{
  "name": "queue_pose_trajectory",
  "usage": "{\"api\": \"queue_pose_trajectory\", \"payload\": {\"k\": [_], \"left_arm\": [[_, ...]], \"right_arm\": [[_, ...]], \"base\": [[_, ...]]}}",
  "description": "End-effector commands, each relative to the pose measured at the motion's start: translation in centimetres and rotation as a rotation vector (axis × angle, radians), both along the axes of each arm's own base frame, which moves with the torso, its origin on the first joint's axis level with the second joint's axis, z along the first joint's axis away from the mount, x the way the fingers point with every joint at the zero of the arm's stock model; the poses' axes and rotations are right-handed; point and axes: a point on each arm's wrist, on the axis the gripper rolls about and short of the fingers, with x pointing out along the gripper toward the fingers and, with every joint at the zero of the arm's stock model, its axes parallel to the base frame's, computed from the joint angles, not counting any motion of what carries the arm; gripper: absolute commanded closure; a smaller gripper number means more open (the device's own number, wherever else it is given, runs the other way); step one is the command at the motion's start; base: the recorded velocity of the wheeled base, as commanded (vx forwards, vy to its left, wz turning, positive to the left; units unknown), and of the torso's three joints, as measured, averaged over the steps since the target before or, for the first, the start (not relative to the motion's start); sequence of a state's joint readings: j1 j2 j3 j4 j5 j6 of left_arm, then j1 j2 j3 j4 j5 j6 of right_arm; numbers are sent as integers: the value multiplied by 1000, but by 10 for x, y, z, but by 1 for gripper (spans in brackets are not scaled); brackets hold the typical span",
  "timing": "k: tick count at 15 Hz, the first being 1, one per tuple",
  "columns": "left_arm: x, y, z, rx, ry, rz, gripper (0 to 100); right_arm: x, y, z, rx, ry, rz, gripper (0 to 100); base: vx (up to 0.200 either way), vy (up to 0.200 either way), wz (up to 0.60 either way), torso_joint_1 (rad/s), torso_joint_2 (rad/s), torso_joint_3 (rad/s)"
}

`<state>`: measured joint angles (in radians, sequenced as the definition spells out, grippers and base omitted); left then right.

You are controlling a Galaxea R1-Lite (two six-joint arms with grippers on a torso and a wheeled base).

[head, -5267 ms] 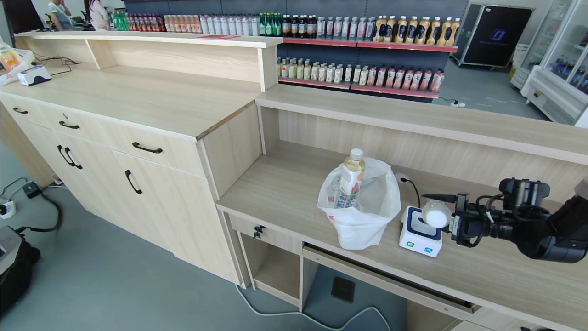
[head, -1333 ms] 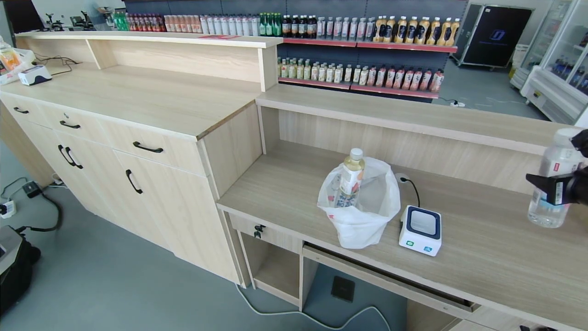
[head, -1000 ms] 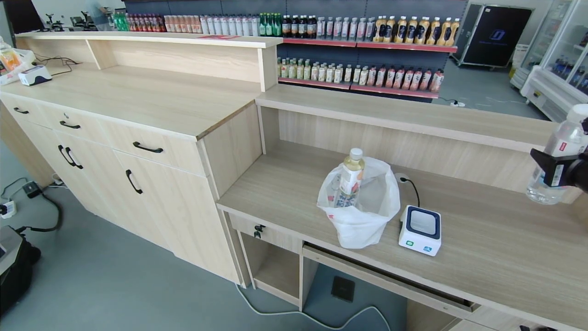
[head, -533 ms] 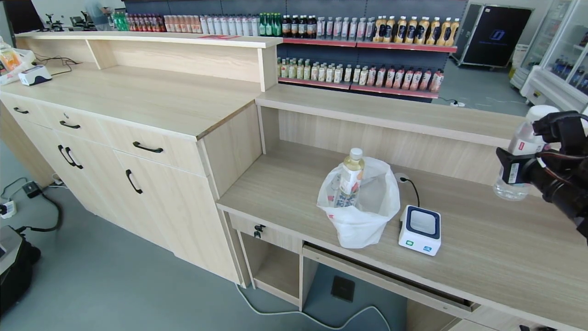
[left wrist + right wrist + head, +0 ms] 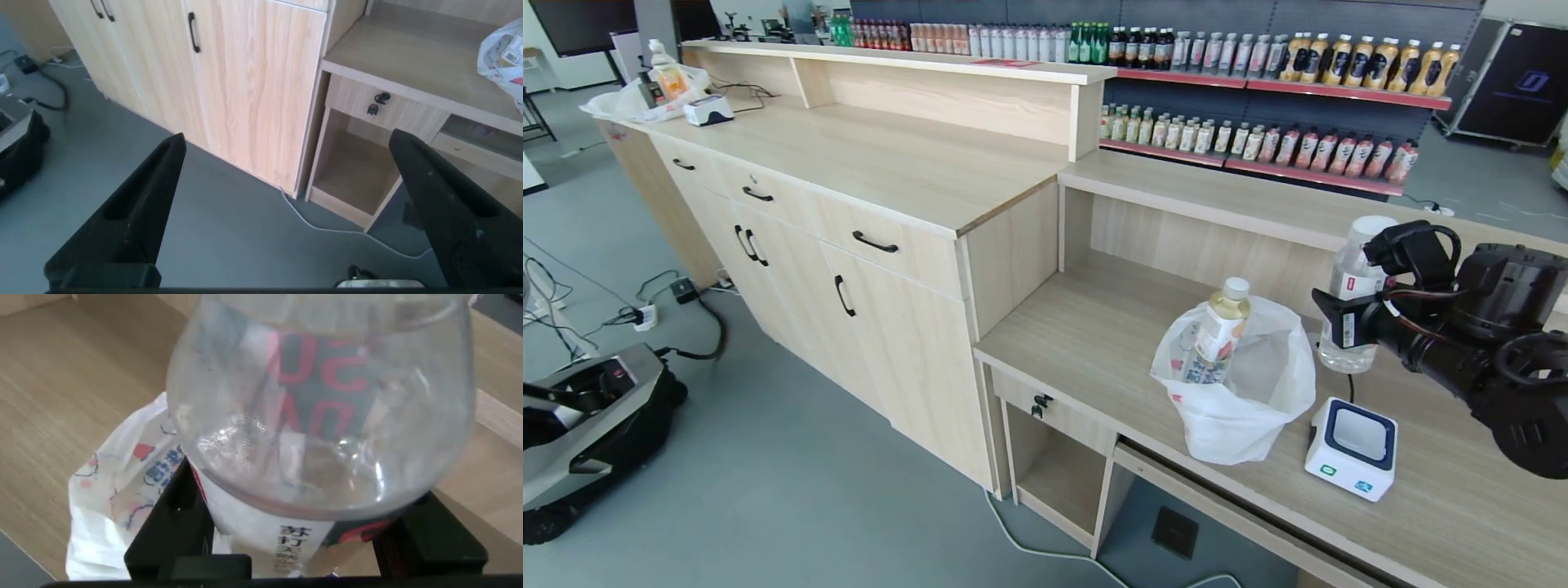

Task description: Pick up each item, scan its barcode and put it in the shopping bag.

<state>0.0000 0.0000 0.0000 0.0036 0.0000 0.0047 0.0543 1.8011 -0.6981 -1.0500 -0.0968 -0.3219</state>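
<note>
Clear plastic is filling my right gripper [image 5: 1368, 290]: I am holding the water bottle [image 5: 1347, 353] upright above the counter [image 5: 1094, 327], just right of the shopping bag [image 5: 1250, 408] and on the far side of the scanner [image 5: 1351, 447]. My left gripper [image 5: 286, 212] is hanging wide open over the floor [image 5: 229, 237]. As I judge it, the tea bottle [image 5: 1217, 335] is leaning inside the bag, so lowering mine onto it could tip the soft bag, or catch its rim and drag it along the counter.

— Which colours do you see there?
— You see a clear bottle [image 5: 1349, 278] with a red label, a white bag [image 5: 1245, 416] with red print, and a white scanner [image 5: 1352, 445] framed in navy.
— And the worktop [image 5: 1086, 335]?
— Pale wood grain.
</note>
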Motion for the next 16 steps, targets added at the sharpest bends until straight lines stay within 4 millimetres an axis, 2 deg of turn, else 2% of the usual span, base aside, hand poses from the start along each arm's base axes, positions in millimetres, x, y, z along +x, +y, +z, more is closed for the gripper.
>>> {"api": "queue_pose_trajectory", "payload": {"k": [1,4,6,9,11,16], "left_arm": [[0,0,0,0,-1,0,0],[0,0,0,0,-1,0,0],[0,0,0,0,-1,0,0],[0,0,0,0,-1,0,0],[0,0,0,0,-1,0,0],[0,0,0,0,-1,0,0]], "right_arm": [[18,9,-30,1,77,25,100],[38,13,-62,57,88,33,100],[59,15,-82,106,104,40,100],[76,19,-101,174,96,69,100],[80,22,-112,198,100,126,100],[84,25,-138,199,136,127,100]], "base": [[0,0,0,0,0,0],[0,0,0,0,0,0],[0,0,0,0,0,0],[0,0,0,0,0,0],[0,0,0,0,0,0],[0,0,0,0,0,0]]}}
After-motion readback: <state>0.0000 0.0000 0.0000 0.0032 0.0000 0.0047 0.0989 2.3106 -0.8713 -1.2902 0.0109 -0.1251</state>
